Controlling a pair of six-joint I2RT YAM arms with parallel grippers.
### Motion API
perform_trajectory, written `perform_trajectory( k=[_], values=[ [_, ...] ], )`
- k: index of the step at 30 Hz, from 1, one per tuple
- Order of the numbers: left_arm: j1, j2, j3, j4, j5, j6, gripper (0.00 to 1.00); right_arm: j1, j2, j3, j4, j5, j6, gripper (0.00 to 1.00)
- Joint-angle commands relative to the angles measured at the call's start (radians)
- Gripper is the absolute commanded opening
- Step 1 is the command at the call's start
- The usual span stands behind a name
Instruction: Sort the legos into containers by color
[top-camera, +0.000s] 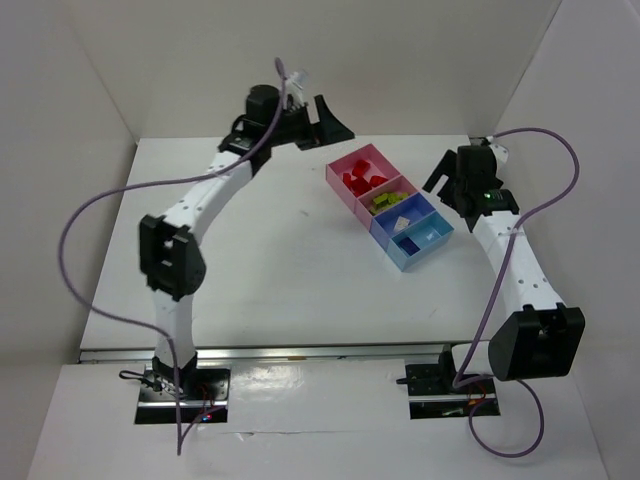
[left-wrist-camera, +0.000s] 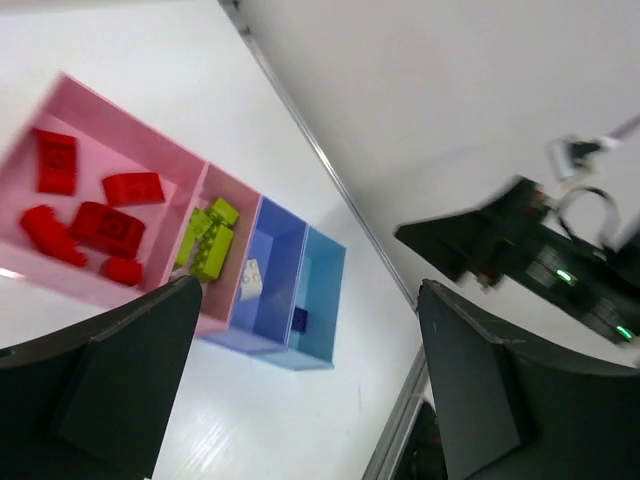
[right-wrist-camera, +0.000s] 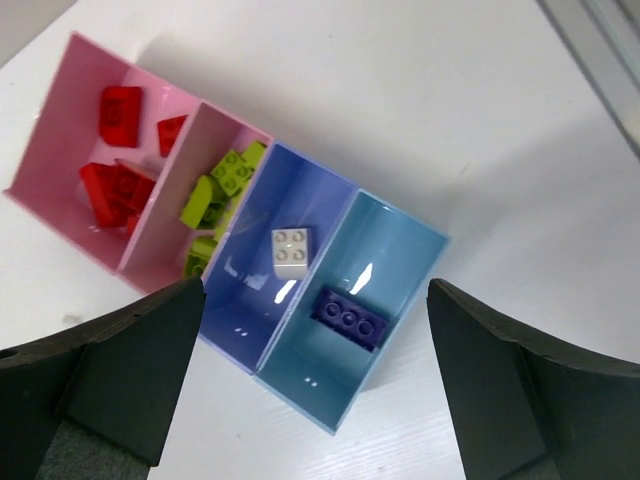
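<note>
The containers (top-camera: 432, 236) are a row of four joined boxes right of centre. The first pink box holds several red legos (right-wrist-camera: 115, 175) (left-wrist-camera: 100, 215). The second pink box holds lime green legos (right-wrist-camera: 215, 200) (left-wrist-camera: 208, 240). The violet-blue box holds one white lego (right-wrist-camera: 291, 250) (left-wrist-camera: 250, 280). The light blue box holds one purple lego (right-wrist-camera: 348, 318) (left-wrist-camera: 299, 319). My left gripper (top-camera: 335, 125) (left-wrist-camera: 305, 390) is open and empty, raised beyond the pink end. My right gripper (top-camera: 442, 178) (right-wrist-camera: 315, 390) is open and empty above the blue end.
White walls close in the table on the left, back and right. The right arm (left-wrist-camera: 540, 250) shows in the left wrist view, beyond the containers (left-wrist-camera: 325, 290). Cables loop from both arms. No loose bricks show on the white table (top-camera: 280, 250).
</note>
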Motion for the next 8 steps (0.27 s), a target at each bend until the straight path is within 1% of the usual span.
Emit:
perform_trajectory(
  k=[1, 2, 4, 5, 6, 7, 8],
  values=[
    [0.085, -0.229, -0.171, -0.037, -0.006, 0.145, 1.00, -0.015, -0.002, 0.025, -0.036, 0.092, 0.021, 1.00],
    [0.104, -0.326, -0.280, -0.051, -0.031, 0.182, 1.00, -0.015, -0.002, 0.025, -0.036, 0.092, 0.021, 1.00],
    [0.163, -0.415, -0.382, -0.103, -0.063, 0.205, 1.00, -0.015, -0.002, 0.015, -0.024, 0.092, 0.021, 1.00],
    [0.188, -0.504, -0.482, -0.103, -0.063, 0.219, 1.00, -0.015, -0.002, -0.007, -0.024, 0.077, 0.021, 0.98],
    [0.211, -0.545, -0.530, -0.116, -0.063, 0.219, 1.00, -0.015, -0.011, -0.008, -0.003, 0.063, 0.012, 0.96],
    [0.254, -0.585, -0.572, -0.125, -0.072, 0.231, 1.00, -0.015, -0.011, -0.017, -0.003, 0.063, 0.012, 0.96],
    [0.274, -0.621, -0.638, -0.148, -0.072, 0.248, 1.00, -0.015, -0.011, -0.017, 0.006, 0.063, 0.012, 0.96]
  ],
)
